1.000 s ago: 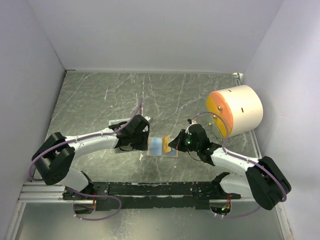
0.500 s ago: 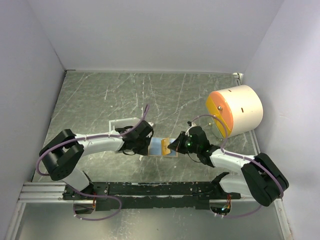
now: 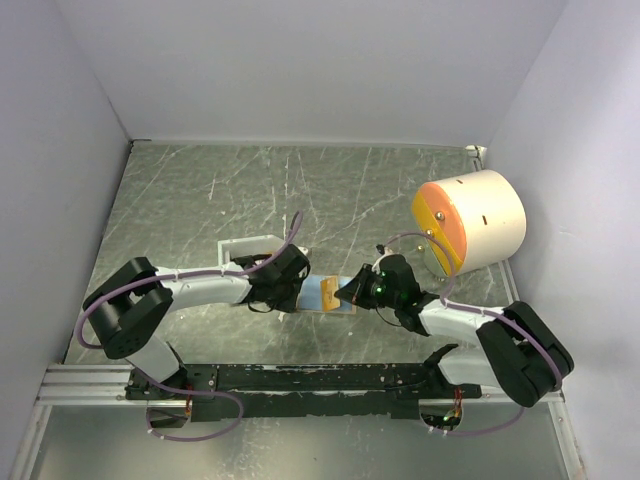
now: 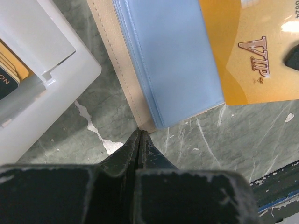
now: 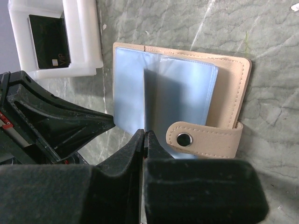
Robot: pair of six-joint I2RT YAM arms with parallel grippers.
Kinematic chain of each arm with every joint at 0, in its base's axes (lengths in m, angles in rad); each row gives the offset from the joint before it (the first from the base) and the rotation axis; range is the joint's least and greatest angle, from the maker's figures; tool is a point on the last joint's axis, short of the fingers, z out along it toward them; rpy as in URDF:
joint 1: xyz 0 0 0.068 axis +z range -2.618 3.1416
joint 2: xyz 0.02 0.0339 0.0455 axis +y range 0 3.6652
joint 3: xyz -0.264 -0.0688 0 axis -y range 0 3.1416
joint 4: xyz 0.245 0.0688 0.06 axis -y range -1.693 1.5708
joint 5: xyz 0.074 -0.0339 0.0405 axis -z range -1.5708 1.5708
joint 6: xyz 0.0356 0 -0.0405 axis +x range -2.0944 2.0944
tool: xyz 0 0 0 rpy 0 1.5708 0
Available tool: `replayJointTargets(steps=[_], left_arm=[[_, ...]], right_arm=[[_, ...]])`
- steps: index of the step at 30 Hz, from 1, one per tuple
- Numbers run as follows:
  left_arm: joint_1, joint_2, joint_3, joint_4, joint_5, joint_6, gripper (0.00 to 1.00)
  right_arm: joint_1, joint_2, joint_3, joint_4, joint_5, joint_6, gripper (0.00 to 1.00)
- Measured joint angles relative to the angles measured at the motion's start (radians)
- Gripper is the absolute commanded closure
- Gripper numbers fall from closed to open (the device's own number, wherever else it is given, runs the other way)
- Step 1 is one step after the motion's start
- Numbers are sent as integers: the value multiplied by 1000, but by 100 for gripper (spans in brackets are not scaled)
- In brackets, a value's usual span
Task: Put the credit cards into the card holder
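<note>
The tan card holder point(image 3: 322, 294) lies open between both arms, its blue pockets point(image 4: 173, 60) facing up and its snap tab point(image 5: 205, 140) folded over the right edge. My left gripper point(image 4: 140, 133) is shut, empty, its tip touching the holder's tan corner point(image 4: 142, 122). My right gripper point(image 5: 145, 135) is shut on an orange credit card point(image 4: 238, 51) with VIP lettering, which is seen edge-on from its own wrist. The card stands over the blue pockets. More credit cards, a black one point(image 5: 49, 39) on top, sit in the white tray point(image 5: 79, 37).
The white tray point(image 3: 250, 245) stands just behind the left gripper point(image 3: 298, 290). A large cream cylinder with an orange face point(image 3: 470, 220) stands at the right, behind the right arm. Side walls close in the marbled green table point(image 3: 200, 190).
My left arm moved down a little, lowering its shut gripper at the holder's left edge. The right gripper with the orange card barely shifted.
</note>
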Motion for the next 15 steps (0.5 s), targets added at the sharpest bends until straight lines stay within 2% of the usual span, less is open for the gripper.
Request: replayJointTargets(steps=[15], left_arm=[[-16, 9, 10, -2, -21, -5, 93]], right_arm=[[-21, 14, -18, 43, 9, 24, 100]])
